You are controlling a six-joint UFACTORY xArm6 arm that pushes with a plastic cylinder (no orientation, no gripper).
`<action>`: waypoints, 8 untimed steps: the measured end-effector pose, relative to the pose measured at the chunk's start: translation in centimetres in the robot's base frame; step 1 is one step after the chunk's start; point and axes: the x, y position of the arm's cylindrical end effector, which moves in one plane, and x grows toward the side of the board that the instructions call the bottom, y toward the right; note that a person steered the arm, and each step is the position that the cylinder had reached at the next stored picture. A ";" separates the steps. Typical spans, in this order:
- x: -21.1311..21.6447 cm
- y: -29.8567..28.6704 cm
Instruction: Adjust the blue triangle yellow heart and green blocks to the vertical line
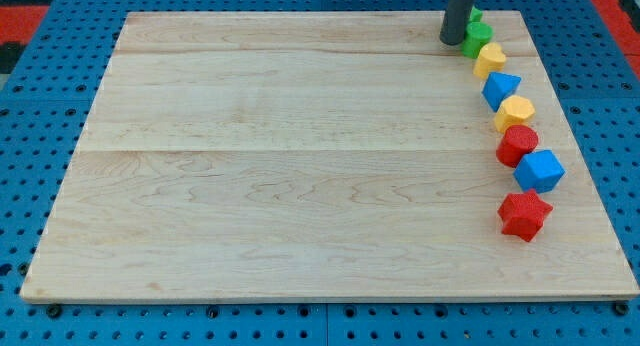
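We judge the lining-up to be in its closing touches: our tip, a bare rod that holds nothing, rests at the board's top right, touching or just beside the green blocks, with the yellow heart and blue triangle strung close below them. The next move likely calls for a gentle sideways nudge, since the column leans toward the view's right. Below sit a yellow block, red round block, blue cube and red star, packed close, near the wooden board edge.
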 end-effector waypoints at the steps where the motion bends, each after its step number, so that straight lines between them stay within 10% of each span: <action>1: 0.0 0.1; 8: -4.0 -3.6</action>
